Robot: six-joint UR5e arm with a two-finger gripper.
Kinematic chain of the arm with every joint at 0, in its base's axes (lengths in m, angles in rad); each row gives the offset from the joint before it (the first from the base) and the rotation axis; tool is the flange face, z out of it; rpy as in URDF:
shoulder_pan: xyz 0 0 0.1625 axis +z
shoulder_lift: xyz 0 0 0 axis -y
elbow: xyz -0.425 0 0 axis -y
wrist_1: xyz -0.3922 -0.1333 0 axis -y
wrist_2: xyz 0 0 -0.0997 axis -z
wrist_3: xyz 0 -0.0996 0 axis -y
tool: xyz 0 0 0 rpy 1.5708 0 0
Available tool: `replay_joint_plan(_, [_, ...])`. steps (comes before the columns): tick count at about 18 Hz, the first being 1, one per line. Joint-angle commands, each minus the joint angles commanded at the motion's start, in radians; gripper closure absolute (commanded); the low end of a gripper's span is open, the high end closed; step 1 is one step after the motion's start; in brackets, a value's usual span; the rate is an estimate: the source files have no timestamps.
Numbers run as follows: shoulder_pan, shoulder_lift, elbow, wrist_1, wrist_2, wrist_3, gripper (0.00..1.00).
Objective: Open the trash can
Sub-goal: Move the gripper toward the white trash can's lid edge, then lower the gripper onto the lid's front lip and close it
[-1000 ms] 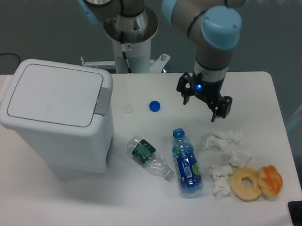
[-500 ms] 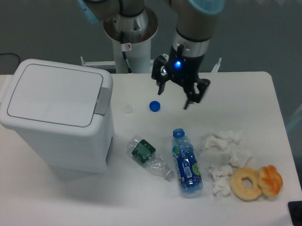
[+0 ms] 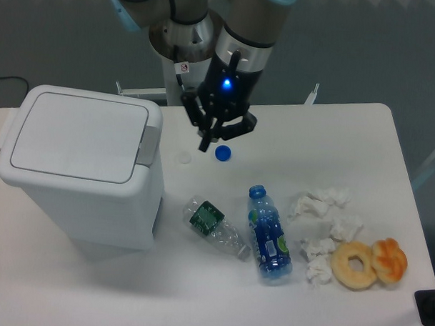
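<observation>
**Hand above the counter, trash can lid shut**

You had one trash can (image 3: 78, 169), standing well to the left of the hand (image 3: 213, 138) at the counter's (image 3: 347, 132) left end, its flat lid down and the grey tab on the side facing the hand. The hand hung over the counter, holding nothing; its fingers looked close together, but you could not tell for sure whether they met.

You could count two bottles: one blue bottle (image 3: 269, 234) lying below and right of the hand, and one crushed clear bottle (image 3: 215, 227) with a green label almost straight below it. One blue cap (image 3: 222, 153) lay just beside the fingertips, and one small clear cap (image 3: 183, 157) just to their left. Several crumpled tissues (image 3: 322, 224) lay further right, with one ring doughnut (image 3: 355, 265) and one orange pastry (image 3: 390, 259) touching it, near the counter's front right corner.

No label text was readable at that size.

Bare counter showed between the hand and the trash can, and to the hand's right along the back edge.
</observation>
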Motion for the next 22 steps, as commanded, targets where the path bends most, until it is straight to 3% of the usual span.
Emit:
replay_joint_plan(9, [-0.045, 0.018, -0.014, 0.009, -0.051, -0.048, 1.0])
replay_joint_plan(13, [-0.061, 0.032, -0.049, 0.012, -0.048, -0.045, 1.0])
replay_joint_plan(22, [-0.063, 0.02, -0.048, 0.014, -0.043, -0.037, 1.0])
